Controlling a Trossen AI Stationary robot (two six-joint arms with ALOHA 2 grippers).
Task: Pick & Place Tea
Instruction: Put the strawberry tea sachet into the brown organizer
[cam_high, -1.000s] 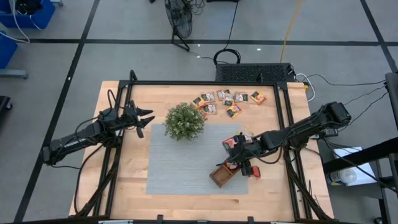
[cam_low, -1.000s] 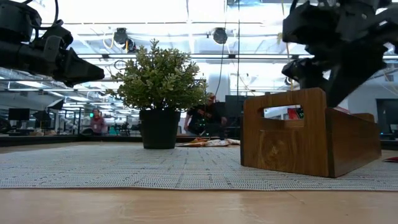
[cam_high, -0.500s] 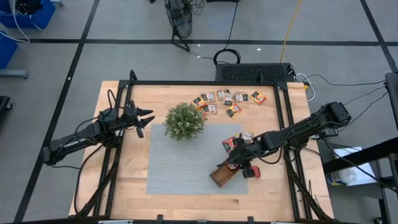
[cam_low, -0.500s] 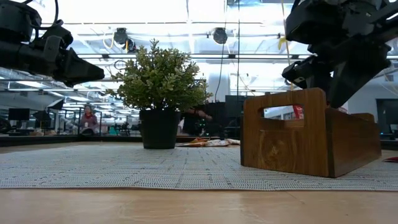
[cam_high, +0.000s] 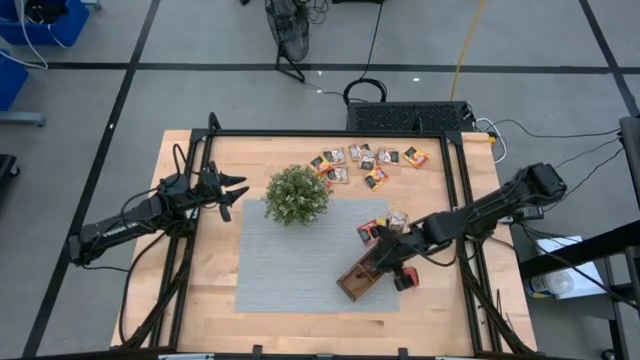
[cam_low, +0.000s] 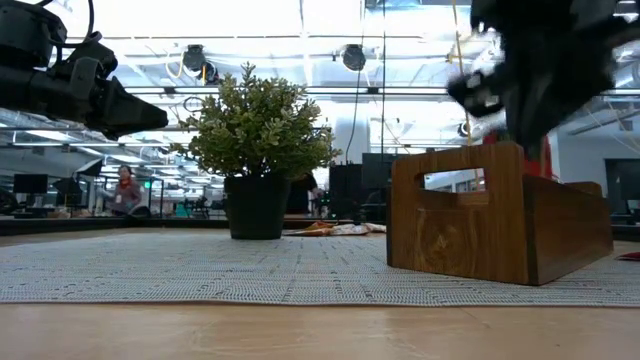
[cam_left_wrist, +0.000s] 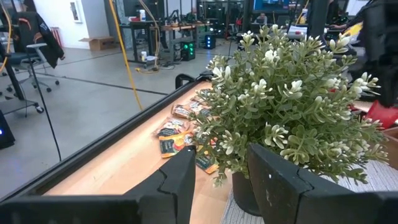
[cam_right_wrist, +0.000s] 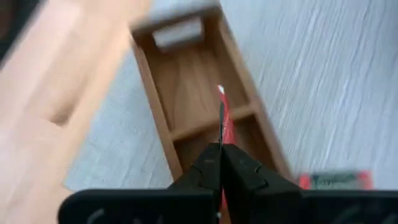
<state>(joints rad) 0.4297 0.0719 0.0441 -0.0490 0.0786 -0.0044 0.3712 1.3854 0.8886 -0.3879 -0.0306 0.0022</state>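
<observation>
My right gripper (cam_right_wrist: 221, 149) is shut on a red tea sachet (cam_right_wrist: 221, 118) above the brown wooden tray (cam_right_wrist: 186, 74), which stands on the grey mat (cam_high: 290, 260) at the table's right. In the high view this gripper (cam_high: 378, 265) slants down over the tray (cam_high: 355, 283). Two more sachets (cam_high: 372, 232) lie on the mat by the tray. Several others (cam_high: 365, 160) lie on the bare wood at the far edge. My left gripper (cam_left_wrist: 221, 152) waits open at the table's left, level, facing the potted plant (cam_high: 296, 195). My right gripper pinches the red sachet between its two fingers, at the sachet's near edge (cam_right_wrist: 221, 142). The sachet shows edge-on and sticks out ahead of the fingertips. The fingers slant down from the table's right. The sachet is lifted clear, over the tray's middle divider (cam_right_wrist: 205, 127).
The potted plant (cam_low: 258, 150) stands on the mat's far left corner. A black frame (cam_high: 330, 134) runs round the tabletop. Bare mat lies between the plant and the tray. People move about in the room beyond the table (cam_low: 125, 190).
My right gripper has rolled and shifted slightly over the tray and shows blurred in the low view. The red patch seen through the tray's handle slot is gone, and red now shows above the tray's rim.
</observation>
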